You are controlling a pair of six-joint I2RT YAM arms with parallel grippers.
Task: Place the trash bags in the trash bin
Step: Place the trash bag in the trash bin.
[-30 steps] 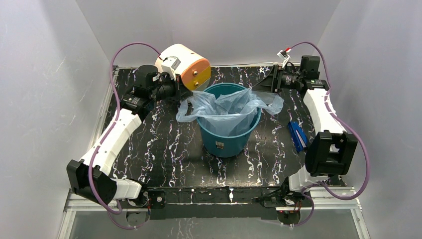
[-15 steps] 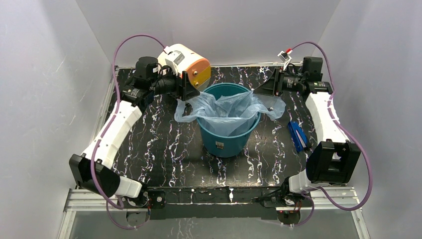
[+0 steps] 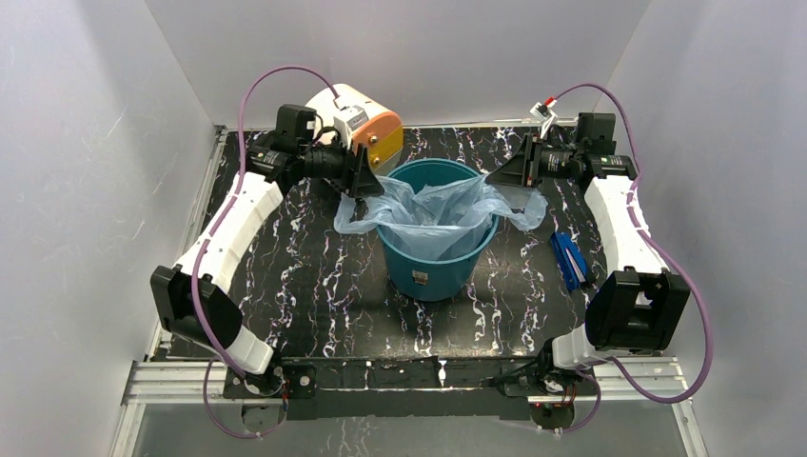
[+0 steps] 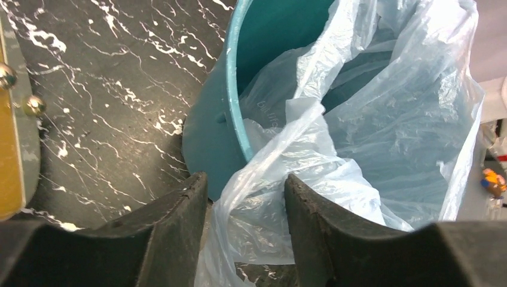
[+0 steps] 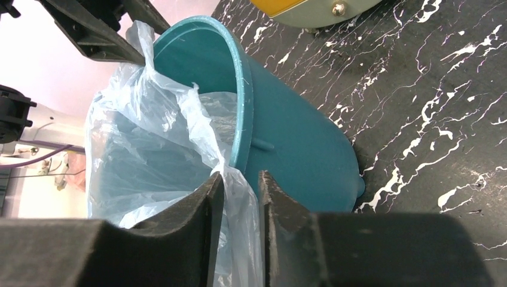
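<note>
Left end effector [image 4: 245, 186] apart, right end effector [image 5: 241, 179] grip on trash bag [image 3: 433, 208] unclear, marbled table [image 3: 314, 276], white walls [image 3: 428, 57]

The black marbled table [image 3: 285, 276] carries a teal bin [image 3: 433, 271] mid-table, a cream-orange drum [image 3: 379, 135] behind it, and a flat blue object [image 3: 569, 259] at right.
</note>
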